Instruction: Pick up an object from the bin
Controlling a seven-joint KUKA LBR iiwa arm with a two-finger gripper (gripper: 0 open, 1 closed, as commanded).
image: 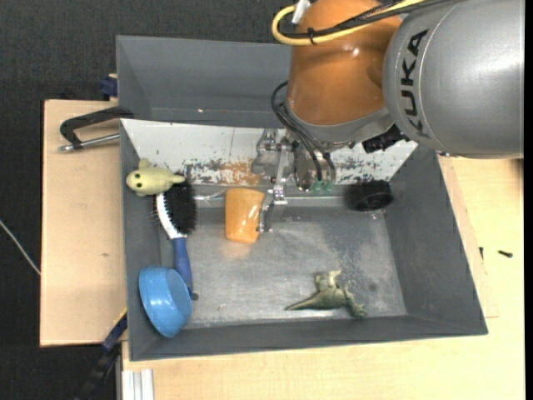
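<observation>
My gripper [268, 212] hangs low in the middle of the bin, just under the orange wrist cover. Its tip is right against the right edge of an orange rounded block [242, 215] lying on the bin floor. I see nothing held in the gripper. A brush with black bristles and a blue handle [176, 217] lies left of the block. A small black wheel [371, 195] sits to the right of the gripper near the back wall.
A yellow-green toy fish [150, 180] lies at the back left. A blue bowl [164, 300] rests in the front left corner, and a green toy dinosaur [331, 294] by the front wall. The arm reaches in from the upper right.
</observation>
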